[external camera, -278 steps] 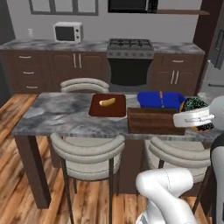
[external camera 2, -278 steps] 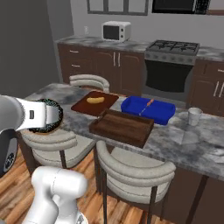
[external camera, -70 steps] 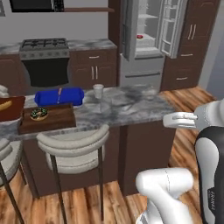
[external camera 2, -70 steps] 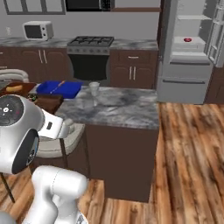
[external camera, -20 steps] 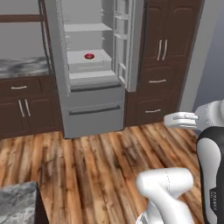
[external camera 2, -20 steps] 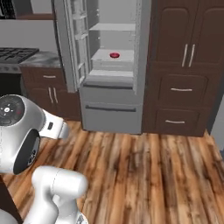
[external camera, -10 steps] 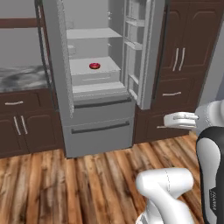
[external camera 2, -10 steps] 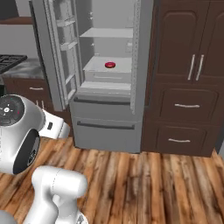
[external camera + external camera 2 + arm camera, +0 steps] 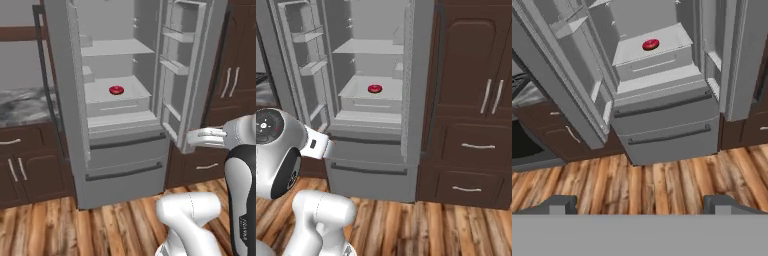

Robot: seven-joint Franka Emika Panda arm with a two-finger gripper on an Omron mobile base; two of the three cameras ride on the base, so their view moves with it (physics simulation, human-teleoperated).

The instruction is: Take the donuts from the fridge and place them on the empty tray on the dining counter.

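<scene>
Red frosting marks the donut (image 9: 116,90) that lies alone on a middle shelf inside the fridge (image 9: 125,150), whose two upper doors stand wide open. The step in hand, as I judge it, is the approach to the fridge for this donut; the base faces the open compartment, with wooden floor (image 9: 662,185) between them. The gripper (image 9: 640,205) holds nothing, and in the hand view its two dark fingertips (image 9: 559,204) stand far apart, so the jaws are fully spread. The arm is folded close to the robot's body, and the hand points forward and down from a height above the donut's level, well apart from the shelf. The next move, I think, calls for driving closer and stretching the arm in between the two door panels, down towards the shelf level, then lowering the spread fingers around the small ring. It should stay off the right door's (image 9: 182,75) shelves, since they reach toward the opening. Dark brown cabinets (image 9: 476,100) stand beside the fridge.
</scene>
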